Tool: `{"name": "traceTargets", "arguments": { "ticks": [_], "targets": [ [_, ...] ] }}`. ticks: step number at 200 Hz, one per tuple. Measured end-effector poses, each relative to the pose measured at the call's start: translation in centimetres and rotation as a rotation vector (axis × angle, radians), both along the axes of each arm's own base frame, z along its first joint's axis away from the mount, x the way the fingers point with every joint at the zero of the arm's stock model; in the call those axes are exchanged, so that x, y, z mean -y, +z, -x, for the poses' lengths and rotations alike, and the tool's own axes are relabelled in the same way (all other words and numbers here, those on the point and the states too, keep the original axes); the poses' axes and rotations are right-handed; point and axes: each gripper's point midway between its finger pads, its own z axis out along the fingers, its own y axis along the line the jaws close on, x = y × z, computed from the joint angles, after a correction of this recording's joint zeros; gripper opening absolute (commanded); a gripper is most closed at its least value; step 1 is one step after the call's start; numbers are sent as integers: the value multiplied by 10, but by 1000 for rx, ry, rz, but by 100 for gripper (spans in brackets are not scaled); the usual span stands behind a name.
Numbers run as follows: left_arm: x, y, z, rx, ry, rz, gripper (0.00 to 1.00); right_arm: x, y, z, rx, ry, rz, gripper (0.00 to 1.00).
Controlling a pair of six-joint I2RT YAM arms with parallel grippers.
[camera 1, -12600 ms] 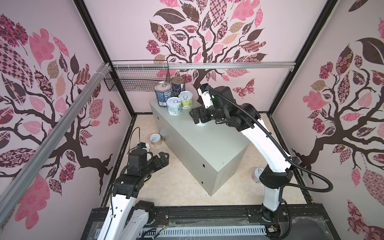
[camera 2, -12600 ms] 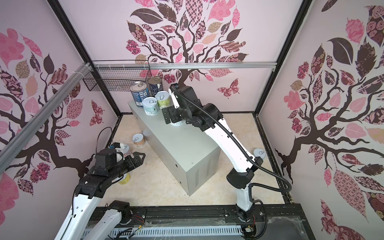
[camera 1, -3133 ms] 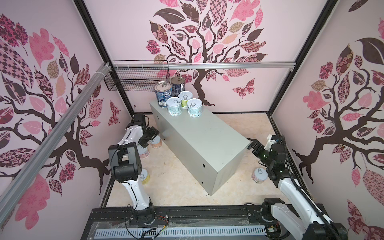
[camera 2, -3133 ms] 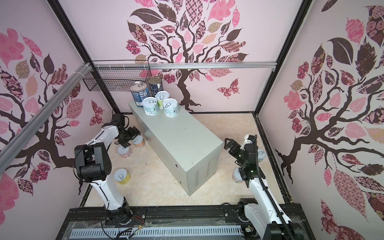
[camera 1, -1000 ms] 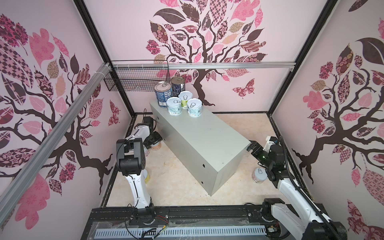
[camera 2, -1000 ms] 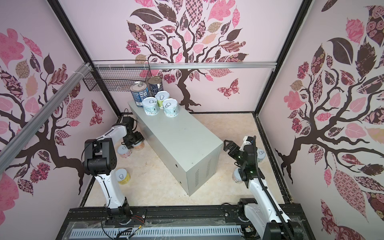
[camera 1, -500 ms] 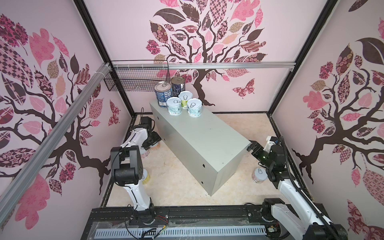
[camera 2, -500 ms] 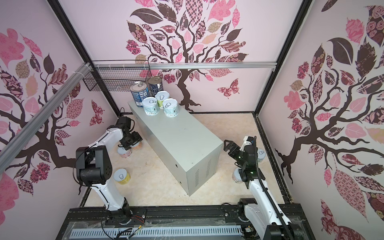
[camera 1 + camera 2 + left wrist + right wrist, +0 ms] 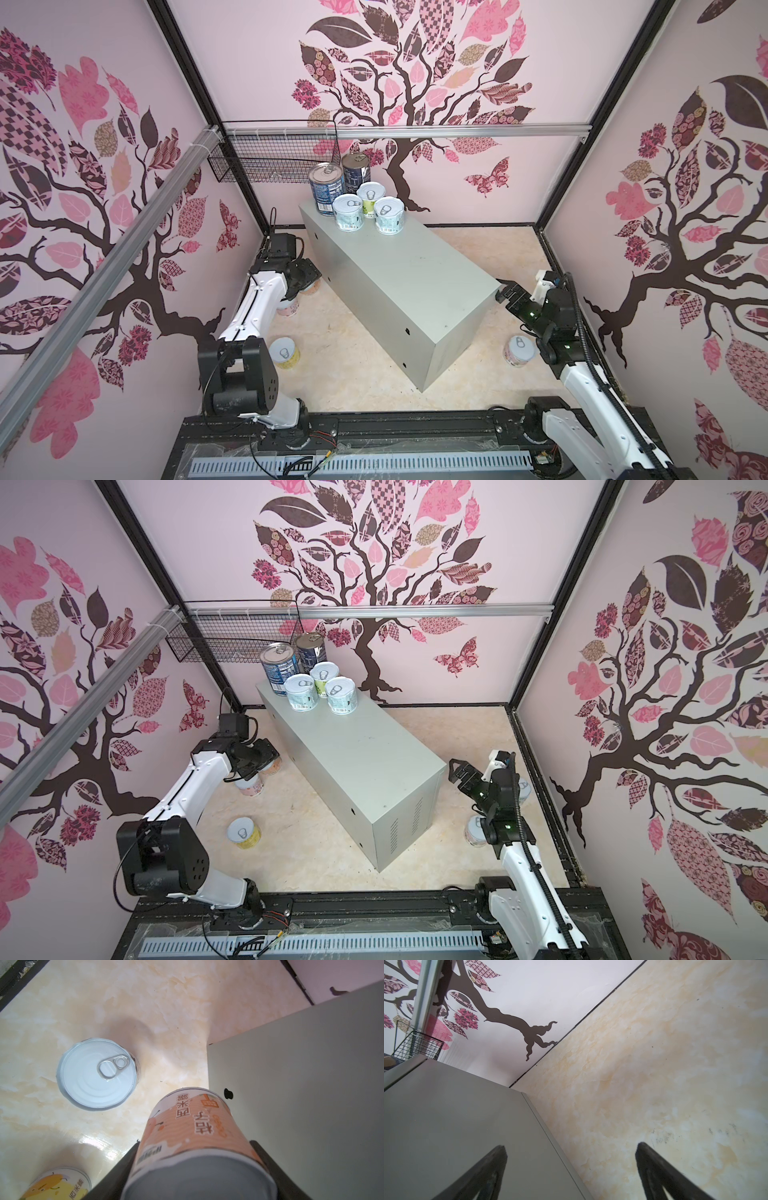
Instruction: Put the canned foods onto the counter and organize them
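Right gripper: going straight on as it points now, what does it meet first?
Likely the counter, on its side wall, or else the floor at its foot; the depth is unclear.

Two tall cans [image 9: 326, 187], eight short cans [image 9: 348, 212], one counter [image 9: 399, 270], one basket [image 9: 266, 162], two arms [image 9: 257, 307].

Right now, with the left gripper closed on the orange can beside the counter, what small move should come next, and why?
Probably lift the orange can straight up. The left gripper holds it low against the counter, below its flat top, where five cans stand at the far end.
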Motion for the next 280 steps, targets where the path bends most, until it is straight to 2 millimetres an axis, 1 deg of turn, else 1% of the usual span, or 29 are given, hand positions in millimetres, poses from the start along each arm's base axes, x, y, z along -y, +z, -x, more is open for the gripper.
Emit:
{"name": "traceTargets", "arguments": {
  "ticks": [12,25,53,91,112,134,144,157,179,196,212,226,250,265,280],
  "targets": [
    [5,10,4,30,-10,6,56,0,8,1,17,1,1,100],
    [9,21,9,59,-22,12,56,0,12,2,26,2,1,100],
    [15,45,23,126,-39,19,55,-1,11,5,16,5,-4,100],
    [22,73,45,204,-59,29,55,-4,6,10,-7,13,-2,100],
    [27,87,56,241,-77,33,54,-13,1,13,-42,35,31,100],
    [31,97,67,267,-99,30,55,-26,11,14,-30,72,54,100],
    [34,101,73,276,-116,24,55,-28,15,14,-21,80,59,100],
    [40,106,79,287,-146,11,55,-28,18,14,-18,78,70,100],
    [56,109,92,288,-219,-20,55,-25,17,14,-32,68,90,100],
    [66,112,98,280,-269,-43,54,-24,20,13,-29,66,103,100],
    [72,118,102,284,-302,-61,54,-24,22,13,-28,64,108,100],
    [76,129,105,298,-328,-77,54,-23,22,13,-27,65,110,100],
    [85,154,107,348,-382,-105,54,-24,19,14,-40,66,112,100],
    [95,166,109,362,-438,-123,53,-24,19,14,-43,67,115,100],
    [110,175,110,360,-515,-141,53,-24,17,14,-47,68,117,100]
  ]
}}
